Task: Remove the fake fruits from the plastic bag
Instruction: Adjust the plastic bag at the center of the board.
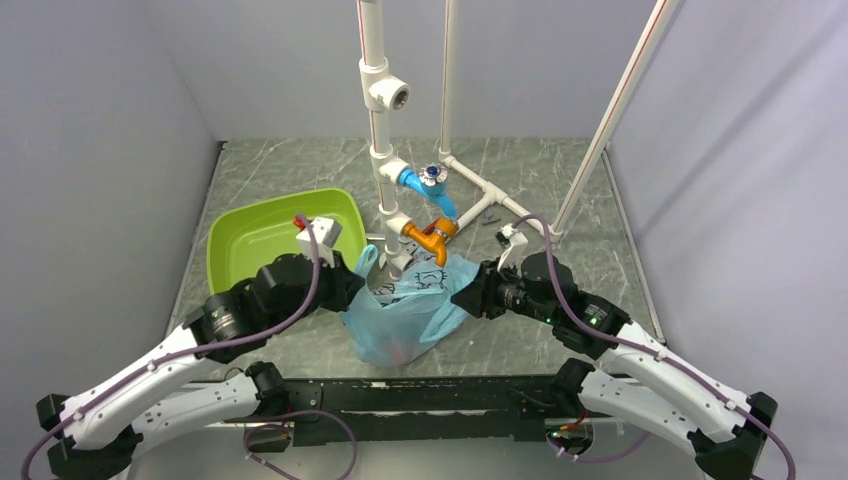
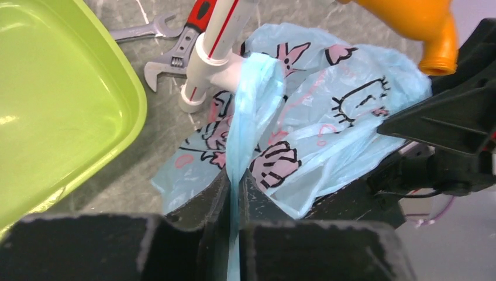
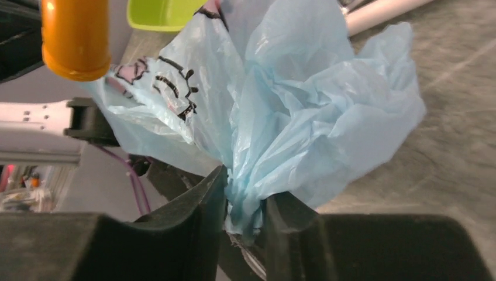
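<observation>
Illumination is diffuse and even, arriving from overhead.

Top view: bright and sharp. Only faint, soft shadows fall on the table [image 1: 560, 180] beside the plastic bag [image 1: 400, 320]. The white pipes [image 1: 375, 60] splay outward toward the upper edge, which is wide-angle distortion.

Left wrist view: a pale glare patch sits on the green tub [image 2: 58, 88] at the left edge. The left gripper [image 2: 234, 181] at the bottom is dark and lacks detail.

Right wrist view: the table at right is smeared and soft. The orange fitting [image 3: 75, 38] at upper left is out of focus. The right gripper [image 3: 245, 193] is underexposed.
</observation>
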Motion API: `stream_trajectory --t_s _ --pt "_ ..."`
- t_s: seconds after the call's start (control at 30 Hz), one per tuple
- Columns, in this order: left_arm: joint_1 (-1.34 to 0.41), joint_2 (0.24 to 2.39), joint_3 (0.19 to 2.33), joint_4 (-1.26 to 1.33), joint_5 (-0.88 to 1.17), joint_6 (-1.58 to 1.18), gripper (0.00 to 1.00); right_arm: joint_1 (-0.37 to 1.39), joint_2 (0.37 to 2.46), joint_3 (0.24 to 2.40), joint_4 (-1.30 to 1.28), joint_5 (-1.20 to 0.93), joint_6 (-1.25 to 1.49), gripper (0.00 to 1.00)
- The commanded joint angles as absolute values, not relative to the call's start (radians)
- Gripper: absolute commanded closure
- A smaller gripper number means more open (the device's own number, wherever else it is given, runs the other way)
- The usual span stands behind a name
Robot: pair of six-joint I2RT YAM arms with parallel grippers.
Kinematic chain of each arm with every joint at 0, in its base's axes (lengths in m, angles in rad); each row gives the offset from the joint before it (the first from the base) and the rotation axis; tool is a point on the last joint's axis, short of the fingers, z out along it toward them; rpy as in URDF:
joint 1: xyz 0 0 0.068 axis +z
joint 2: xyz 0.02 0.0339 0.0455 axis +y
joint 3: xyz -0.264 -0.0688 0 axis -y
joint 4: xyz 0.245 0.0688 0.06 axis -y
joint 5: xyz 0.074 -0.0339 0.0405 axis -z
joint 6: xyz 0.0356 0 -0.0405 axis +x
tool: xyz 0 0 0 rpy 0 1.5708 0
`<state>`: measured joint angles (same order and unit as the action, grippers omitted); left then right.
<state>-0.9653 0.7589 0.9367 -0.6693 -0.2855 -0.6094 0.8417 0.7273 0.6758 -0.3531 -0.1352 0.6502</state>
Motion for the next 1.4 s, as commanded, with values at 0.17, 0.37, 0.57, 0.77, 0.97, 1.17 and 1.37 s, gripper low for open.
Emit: stream_trajectory --t_s 0.17,0.37,0.57,0.77,0.97,1.17,1.37 --pt "-0.968 0.543 0.773 -0.365 -0.177 -0.531 1.0 0.846 0.66 0.915 -0.731 0.062 0.581 0.24" --pt "-0.968 0.535 0.71 -0.238 -0.064 -0.532 1.0 0.845 0.652 1.065 -0.75 -0.093 0.457 0.19" --pt "-0.968 0.558 0.675 -0.091 0.095 -0.509 1.0 0.857 0.645 0.977 -0.5 -0.478 0.467 0.21" --pt "-0.969 0.594 0.653 -0.024 0.217 -0.478 1.0 0.941 0.713 0.925 -0.432 -0.386 0.508 0.42" --pt "-0.969 0.607 0.641 -0.013 0.264 -0.462 1.0 1.03 0.771 0.836 -0.303 -0.235 0.56 0.59" --pt "-0.969 0.611 0.645 -0.031 0.303 -0.454 1.0 1.047 0.831 0.804 -0.23 -0.158 0.6 0.72" --pt "-0.969 0.589 0.629 -0.013 0.31 -0.463 1.0 1.083 0.885 0.739 -0.193 -0.125 0.605 0.77"
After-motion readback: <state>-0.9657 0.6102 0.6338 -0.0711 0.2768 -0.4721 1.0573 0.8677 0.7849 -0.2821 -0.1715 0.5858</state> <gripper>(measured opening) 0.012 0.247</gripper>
